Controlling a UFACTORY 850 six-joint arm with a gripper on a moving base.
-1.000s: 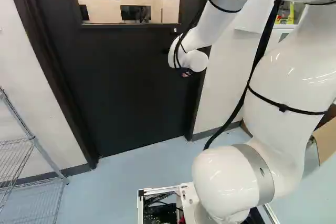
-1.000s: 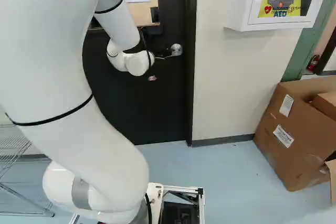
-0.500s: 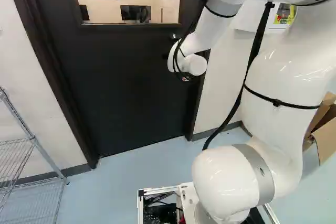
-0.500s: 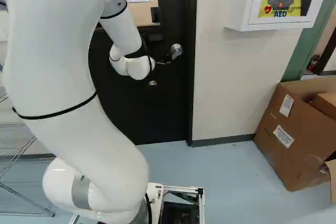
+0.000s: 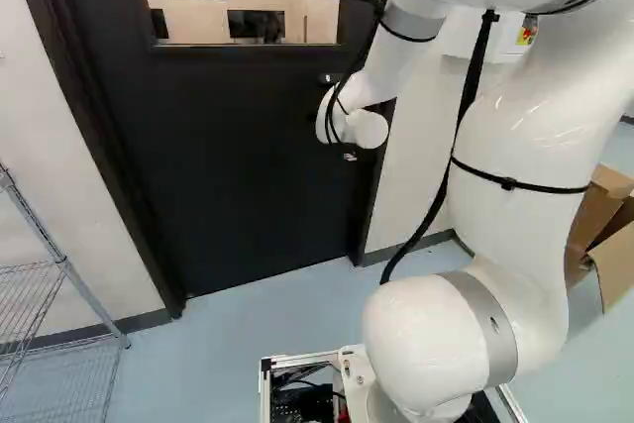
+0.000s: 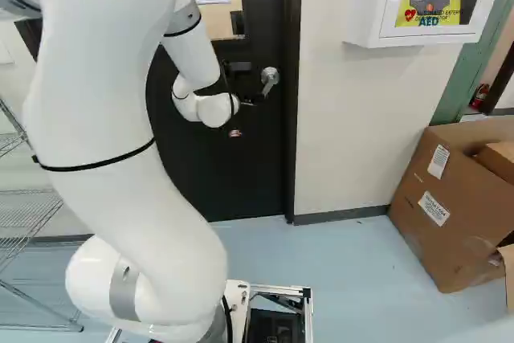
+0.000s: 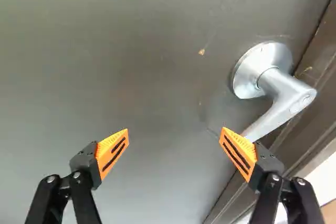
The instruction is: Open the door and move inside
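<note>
Shifted since the earlier frame: the white arm (image 6: pixel 96 118), swung above its lowest joint (image 5: pixel 431 344), and the lever handle (image 7: pixel 283 90), which ran out sideways and now slopes steeply down in the right base view. The base and the door (image 5: pixel 228 165) have kept their places; the door sits shut in its frame (image 6: pixel 294 78).

The gripper (image 7: pixel 175 132) stands with its fingers spread wide and nothing between them. The orange pad (image 7: pixel 239 151) nearer the handle meets the lever's free end or lies just before it (contact, from where I stand, is presumed rather than shown). The handle is mounted on the door beside the frame, outside the pair of fingers.

Step in hand, as judged: pressing the lever down to free the latch. Done well, the finger bears a little inboard of the free end, follows the lever's arc, and holds it down while the arm pushes. The base should advance only once a gap shows at the frame. Too near the tip, the finger may slip off and let the lever spring back.

Obscured: the lever's tip, behind the pad in the wrist view; the arm's upper bend, cut off in both base views. Neither latch nor hinges can be made out, so the direction of swing is inferred.
</note>
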